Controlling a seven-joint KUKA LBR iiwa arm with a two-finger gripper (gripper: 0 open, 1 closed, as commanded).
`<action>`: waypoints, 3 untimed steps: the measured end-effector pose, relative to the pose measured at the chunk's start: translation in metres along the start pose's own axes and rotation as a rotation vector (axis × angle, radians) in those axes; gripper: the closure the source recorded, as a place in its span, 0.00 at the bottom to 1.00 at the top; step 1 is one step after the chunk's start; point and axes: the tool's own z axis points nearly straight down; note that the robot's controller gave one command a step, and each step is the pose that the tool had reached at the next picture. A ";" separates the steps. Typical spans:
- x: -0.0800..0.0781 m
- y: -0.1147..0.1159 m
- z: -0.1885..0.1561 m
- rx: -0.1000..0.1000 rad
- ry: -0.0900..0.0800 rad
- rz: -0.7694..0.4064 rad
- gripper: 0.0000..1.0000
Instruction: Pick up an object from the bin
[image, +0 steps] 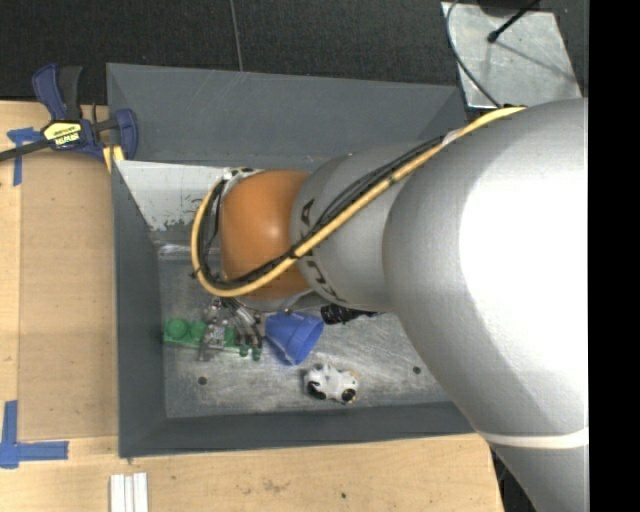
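While I hang low over the green plastic piece (180, 333) at the left of the bin floor, I cannot tell whether my jaws are open or closed.

It lies flat on the floor of the bin (140, 300), with a round knob at its left end and darker green bits showing to the right of my gripper (228, 337), which sits over its middle. I judge it light, stiff and a little slick, not likely to break. The narrow middle looks the best place to pinch, since the knob might roll out. Just to its right lies a blue cup (293, 337) on its side, close enough to be nudged. Farther right, nearer the front wall, is a small white and black toy (330, 383).
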 end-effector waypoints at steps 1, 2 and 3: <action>0.001 0.000 -0.014 0.000 0.004 0.000 1.00; 0.001 0.001 -0.028 -0.001 0.003 -0.001 1.00; 0.001 0.001 -0.041 0.000 0.005 -0.001 1.00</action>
